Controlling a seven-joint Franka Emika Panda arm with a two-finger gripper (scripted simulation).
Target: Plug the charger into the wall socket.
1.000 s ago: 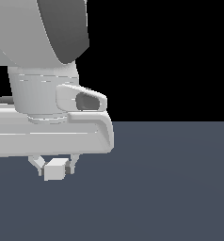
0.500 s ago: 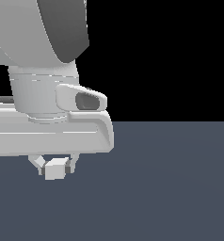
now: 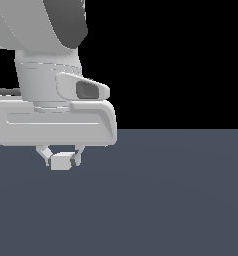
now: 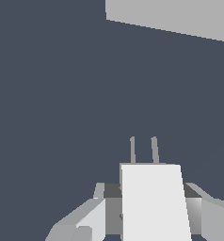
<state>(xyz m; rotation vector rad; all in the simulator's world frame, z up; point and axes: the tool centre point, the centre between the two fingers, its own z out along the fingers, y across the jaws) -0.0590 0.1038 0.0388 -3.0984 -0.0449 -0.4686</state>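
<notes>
Two fingers of gripper [image 3: 61, 159] clamping charger [image 4: 154, 202] (wall socket [image 4: 175, 16] mostly cropped).

A flat, uniform dark slate-blue floor [image 3: 181, 200] fills the lower half of the exterior view and meets a plain, featureless black backdrop [image 3: 181, 60] at a straight horizontal line, with soft even light and no visible furniture, walls or windows.

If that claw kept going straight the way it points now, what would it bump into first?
Probably the wall socket. The gripper holds the charger with its two prongs leading toward that pale plate. Only dark floor lies between them, though how far off the plate is remains unclear.
</notes>
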